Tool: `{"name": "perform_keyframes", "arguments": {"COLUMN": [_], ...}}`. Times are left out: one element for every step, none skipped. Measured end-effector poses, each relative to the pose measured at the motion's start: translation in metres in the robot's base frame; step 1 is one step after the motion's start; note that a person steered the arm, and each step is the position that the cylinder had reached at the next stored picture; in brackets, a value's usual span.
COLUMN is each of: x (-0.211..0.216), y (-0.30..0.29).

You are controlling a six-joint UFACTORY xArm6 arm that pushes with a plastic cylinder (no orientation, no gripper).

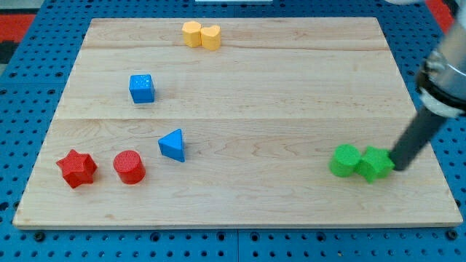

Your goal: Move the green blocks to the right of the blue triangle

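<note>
Wooden counter holds two green blocks touching side by side. My tip holds nothing and touches them from 3 o'clock. From them, the blue triangle sits far off at 9 o'clock.

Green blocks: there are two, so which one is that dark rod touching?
The green block nearer the view's right: my tip sits against its right side. The other green block lies on its left, farther from the tip.

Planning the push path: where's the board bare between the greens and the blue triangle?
Bare: the whole stretch from blue triangle to the green blocks. Crowded: my tip against the greens' right; red star and red cylinder left of the triangle.
</note>
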State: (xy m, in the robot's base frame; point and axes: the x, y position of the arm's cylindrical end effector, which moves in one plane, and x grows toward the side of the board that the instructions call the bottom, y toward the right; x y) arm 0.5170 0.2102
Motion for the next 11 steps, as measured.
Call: {"name": "perform_keyframes", "arguments": {"x": [-0.028,-0.032,-0.04,-0.041,-0.041,-0.013,0.015,0.016,0.011,0.011,0.011], "y": [-0.067,-0.115,-0.072,-0.018,0.06,0.077,0.059,0.024,-0.02,-0.088,-0.174]}}
